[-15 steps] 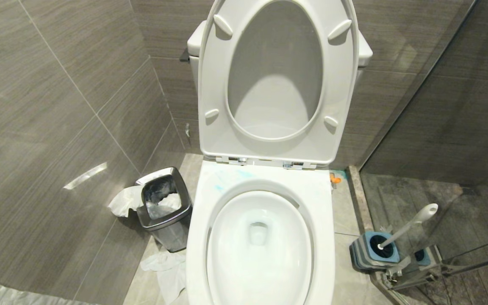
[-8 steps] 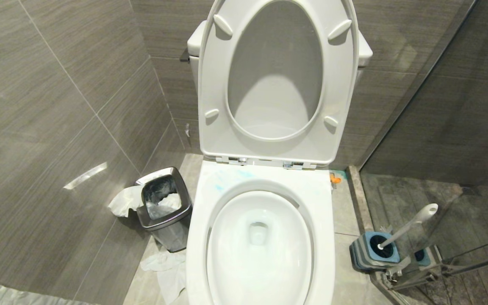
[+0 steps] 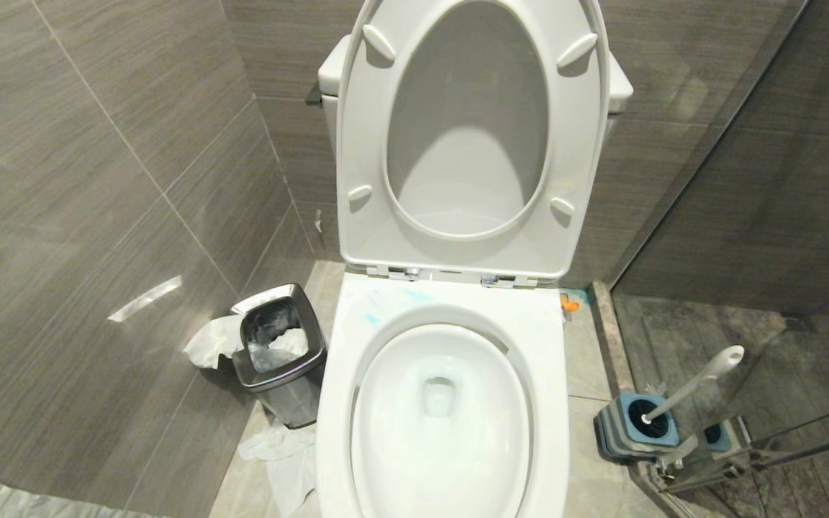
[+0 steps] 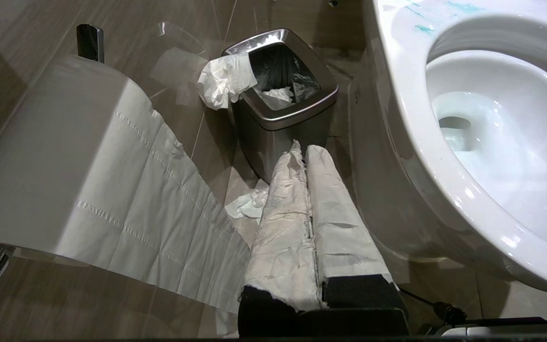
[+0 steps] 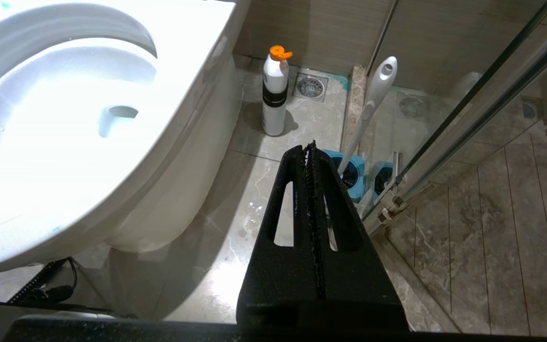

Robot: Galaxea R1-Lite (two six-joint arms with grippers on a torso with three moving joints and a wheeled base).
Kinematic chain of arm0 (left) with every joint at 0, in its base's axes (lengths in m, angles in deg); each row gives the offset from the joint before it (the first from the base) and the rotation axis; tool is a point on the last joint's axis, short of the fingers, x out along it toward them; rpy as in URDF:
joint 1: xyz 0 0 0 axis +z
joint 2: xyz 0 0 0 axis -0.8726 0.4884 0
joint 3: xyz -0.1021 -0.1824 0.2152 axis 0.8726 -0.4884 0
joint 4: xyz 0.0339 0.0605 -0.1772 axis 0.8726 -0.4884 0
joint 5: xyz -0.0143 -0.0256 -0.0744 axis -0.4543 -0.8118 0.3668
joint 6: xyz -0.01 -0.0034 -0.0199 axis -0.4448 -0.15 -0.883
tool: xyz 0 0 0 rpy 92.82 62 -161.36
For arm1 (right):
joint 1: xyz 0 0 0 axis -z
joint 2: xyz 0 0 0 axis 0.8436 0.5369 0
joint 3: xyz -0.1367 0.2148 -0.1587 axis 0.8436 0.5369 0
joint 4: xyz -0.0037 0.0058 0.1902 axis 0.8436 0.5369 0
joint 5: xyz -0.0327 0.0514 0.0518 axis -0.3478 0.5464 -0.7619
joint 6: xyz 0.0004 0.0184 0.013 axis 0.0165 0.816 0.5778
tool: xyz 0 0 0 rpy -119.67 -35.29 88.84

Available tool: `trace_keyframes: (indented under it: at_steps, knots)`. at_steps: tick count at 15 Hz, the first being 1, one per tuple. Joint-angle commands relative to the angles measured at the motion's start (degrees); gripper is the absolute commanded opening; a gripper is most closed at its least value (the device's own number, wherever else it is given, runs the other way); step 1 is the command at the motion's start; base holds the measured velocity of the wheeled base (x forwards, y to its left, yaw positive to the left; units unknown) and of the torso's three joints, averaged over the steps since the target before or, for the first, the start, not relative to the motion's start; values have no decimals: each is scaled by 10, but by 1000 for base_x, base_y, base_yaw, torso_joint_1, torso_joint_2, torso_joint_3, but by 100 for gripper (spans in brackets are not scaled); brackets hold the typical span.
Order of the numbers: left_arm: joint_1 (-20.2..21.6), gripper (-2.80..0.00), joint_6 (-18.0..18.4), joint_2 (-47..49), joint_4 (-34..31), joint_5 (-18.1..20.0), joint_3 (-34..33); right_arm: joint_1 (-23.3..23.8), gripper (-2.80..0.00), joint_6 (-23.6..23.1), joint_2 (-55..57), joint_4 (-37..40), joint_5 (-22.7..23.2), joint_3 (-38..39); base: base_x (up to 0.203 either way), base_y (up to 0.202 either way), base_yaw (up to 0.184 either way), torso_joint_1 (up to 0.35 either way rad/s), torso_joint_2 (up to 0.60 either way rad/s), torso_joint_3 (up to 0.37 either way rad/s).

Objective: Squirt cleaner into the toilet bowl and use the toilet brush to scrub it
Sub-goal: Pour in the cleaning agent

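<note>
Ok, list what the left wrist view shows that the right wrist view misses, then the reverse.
Left wrist only: the steel bin, the toilet paper roll and the left gripper, shut.
Right wrist only: the orange-capped bottle, the toilet brush in its blue holder, the glass partition and the right gripper, shut.
Both: the toilet bowl.

Low and left of centre in my head view stands a square steel waste bin (image 3: 279, 360), crumpled tissue (image 3: 207, 344) hanging over its rim, more paper (image 3: 281, 457) on the floor tiles below. At lower right sits a blue-and-grey holder (image 3: 630, 428) beside the glass shower door (image 3: 760, 216). My right wrist view shows a white bottle with an orange cap (image 5: 275, 92) upright near a floor drain (image 5: 310, 87). A toilet paper roll (image 4: 64, 156) fills my left wrist view's left side.
</note>
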Motion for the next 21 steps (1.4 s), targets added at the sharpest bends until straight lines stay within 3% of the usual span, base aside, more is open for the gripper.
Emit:
trace_keyframes:
  at_steps: [1, 21]
  knots:
    - [0, -280, 0, 1, 0, 0, -1, 0, -280, 0, 0, 0, 1, -1, 0, 0, 0, 0, 0, 0]
    - [0, -280, 2, 1, 0, 0, -1, 0, -280, 0, 0, 0, 1, 0, 0, 0, 0, 0, 0, 0]
